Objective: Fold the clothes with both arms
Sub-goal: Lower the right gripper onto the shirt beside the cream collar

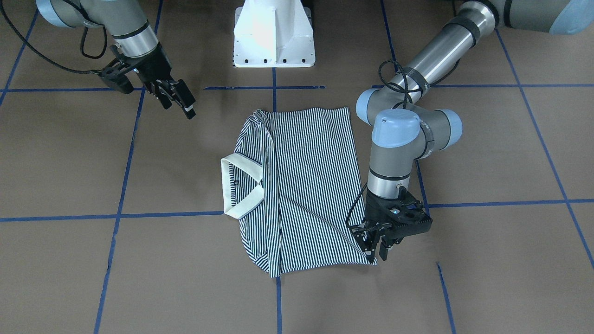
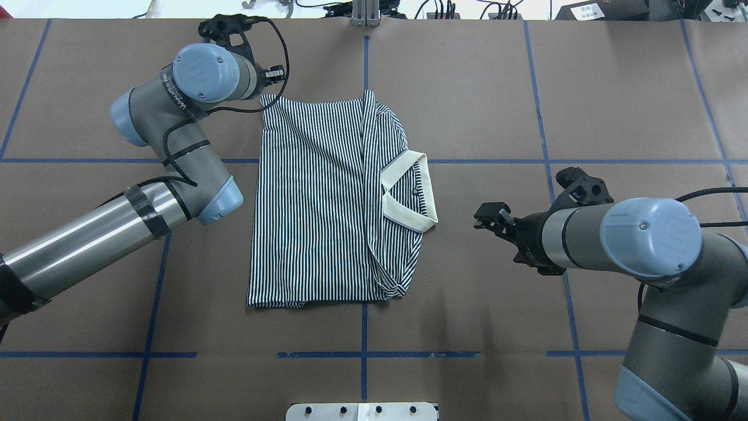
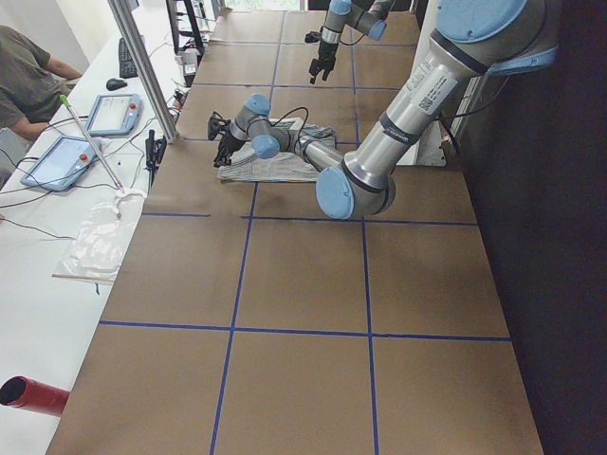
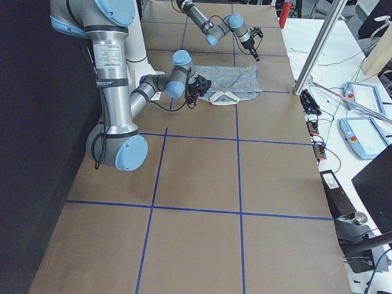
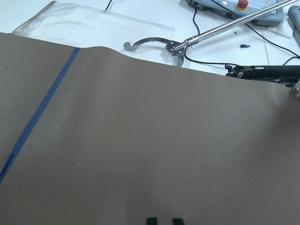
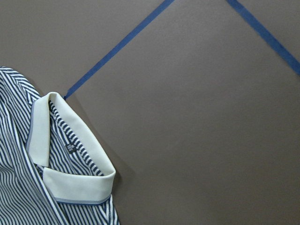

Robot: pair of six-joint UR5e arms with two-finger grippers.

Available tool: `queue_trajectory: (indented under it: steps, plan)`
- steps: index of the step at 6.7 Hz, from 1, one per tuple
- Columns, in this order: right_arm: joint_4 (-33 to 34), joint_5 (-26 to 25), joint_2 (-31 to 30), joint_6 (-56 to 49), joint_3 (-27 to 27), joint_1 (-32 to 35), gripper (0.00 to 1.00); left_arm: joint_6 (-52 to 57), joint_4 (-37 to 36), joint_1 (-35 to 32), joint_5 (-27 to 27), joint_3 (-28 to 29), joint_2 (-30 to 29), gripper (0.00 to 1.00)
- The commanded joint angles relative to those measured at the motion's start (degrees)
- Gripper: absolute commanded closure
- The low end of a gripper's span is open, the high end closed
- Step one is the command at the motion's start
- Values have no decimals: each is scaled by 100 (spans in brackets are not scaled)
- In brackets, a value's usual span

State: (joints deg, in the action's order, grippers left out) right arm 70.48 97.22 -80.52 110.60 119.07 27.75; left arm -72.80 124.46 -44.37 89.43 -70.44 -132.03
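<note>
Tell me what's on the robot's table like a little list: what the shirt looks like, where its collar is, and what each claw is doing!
Shirt: navy-and-white striped polo shirt, lying flat, partly folded
Collar: cream collar, at the end toward the robot's right
Left gripper: left gripper low at the shirt's far hem corner; whether it grips is unclear
Right gripper: right gripper above the bare table beside the collar, open, not touching the shirt
Table: brown table crossed by blue tape lines

Striped polo shirt, sides folded in, left claw by hem corner, right claw near collar
</note>
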Motion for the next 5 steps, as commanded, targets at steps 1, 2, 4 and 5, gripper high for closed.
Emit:
queue_trajectory:
  steps: [1,2,4,5]
  plan:
    - [358,-45,1197,-65,-862,-41,0,-24,35,-46,565,-1404,910,52]
    - [831,-36,2014,-379,-1399,-207,0,-33,35,-46,611,-1759,1176,52]
    - [932,-10,2556,-1780,-2025,-488,0,-42,35,-2,611,-1772,1241,52]
    - [1150,16,2724,-2754,-2228,-603,0,-50,26,16,611,-1772,1232,51]
